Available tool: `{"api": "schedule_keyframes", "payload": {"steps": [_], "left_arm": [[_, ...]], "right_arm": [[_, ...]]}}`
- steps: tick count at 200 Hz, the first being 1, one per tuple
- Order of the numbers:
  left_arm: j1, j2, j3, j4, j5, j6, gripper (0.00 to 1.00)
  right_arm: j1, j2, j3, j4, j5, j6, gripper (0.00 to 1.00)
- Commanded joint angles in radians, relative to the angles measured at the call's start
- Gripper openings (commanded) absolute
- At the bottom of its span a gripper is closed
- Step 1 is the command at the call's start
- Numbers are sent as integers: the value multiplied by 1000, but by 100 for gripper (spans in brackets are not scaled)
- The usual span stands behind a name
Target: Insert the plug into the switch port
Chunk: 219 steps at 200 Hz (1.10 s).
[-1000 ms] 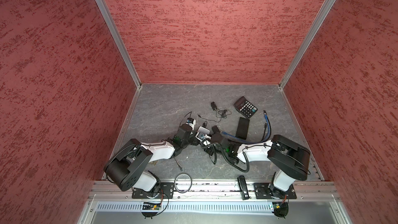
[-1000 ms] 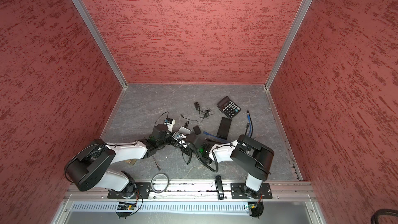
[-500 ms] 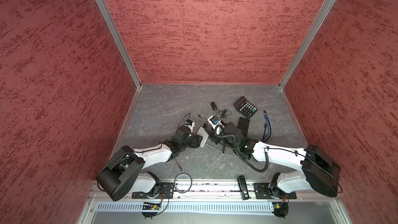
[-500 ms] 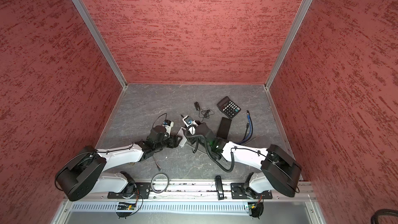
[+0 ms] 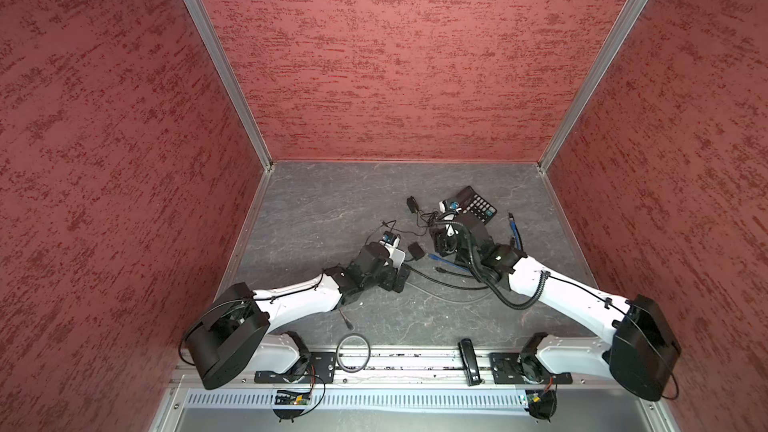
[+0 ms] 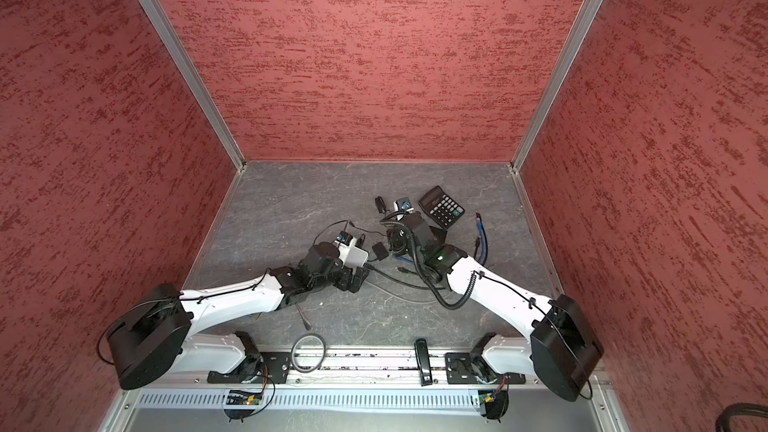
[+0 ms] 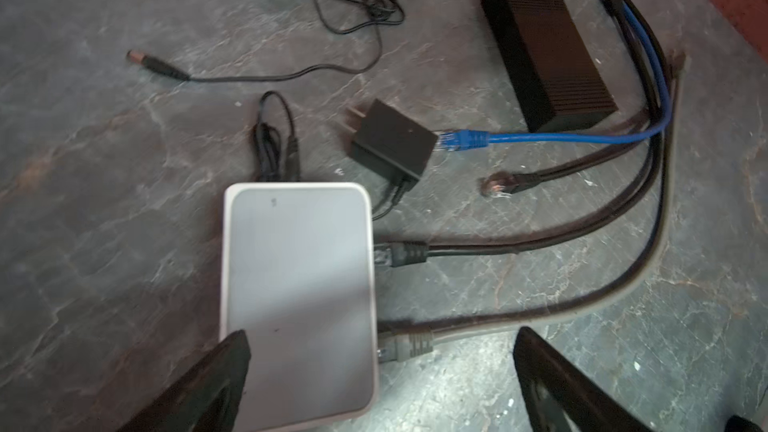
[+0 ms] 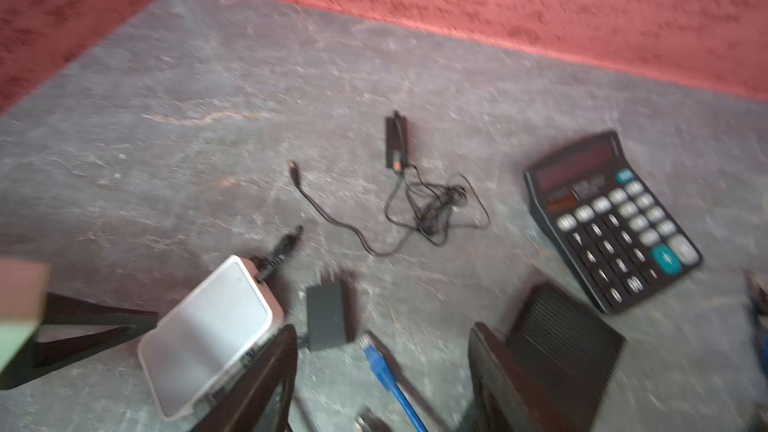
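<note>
The white switch (image 7: 299, 297) lies flat on the grey floor, also seen in both top views (image 5: 397, 256) (image 6: 355, 255). A grey plug (image 7: 405, 347) and a black plug (image 7: 401, 253) sit with their tips in ports on its side. My left gripper (image 7: 380, 367) is open; its fingers (image 7: 224, 371) straddle the switch's near end and the grey plug without touching them. A blue plug (image 7: 461, 141) lies loose by a black adapter (image 7: 390, 143). My right gripper (image 8: 380, 371) hangs open and empty above the blue plug (image 8: 376, 361).
A calculator (image 5: 476, 203) and a ribbed black box (image 7: 548, 47) lie to the right of the switch. Another loose black plug (image 7: 498, 187), several cables (image 7: 648, 126) and a tangled thin cord (image 8: 432, 205) are spread over the floor. Red walls enclose three sides.
Both grippers have opened wider. My right gripper has drawn away from the switch toward the calculator. My left arm has risen a little, its jaws now beside the switch.
</note>
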<state>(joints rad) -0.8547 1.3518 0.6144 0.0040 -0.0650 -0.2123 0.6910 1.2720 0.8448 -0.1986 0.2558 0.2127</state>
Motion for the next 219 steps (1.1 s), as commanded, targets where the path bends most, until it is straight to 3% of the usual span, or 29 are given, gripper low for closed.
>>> {"api": "schedule_keyframes", "payload": {"steps": [1,38,82,149,219], "left_arm": [[-50,33,45,-62,-30,150,100],[-109,75,103,-93,50,411,100],[-108,167,215,-215,142,609,99],[-106,353,395,-357,206,788,97],[-97,481,475,-398,231,837,92]], "right_arm": [[-38,-46,21,-161,-23,57,66],[-89,-79,19,-185,-73,51,65],[-110,-76,10,-187,-94,37,65],[-132,-107,-10,-173,-105,13,64],[-213,-179,-35,-203,-102,-1,64]]}}
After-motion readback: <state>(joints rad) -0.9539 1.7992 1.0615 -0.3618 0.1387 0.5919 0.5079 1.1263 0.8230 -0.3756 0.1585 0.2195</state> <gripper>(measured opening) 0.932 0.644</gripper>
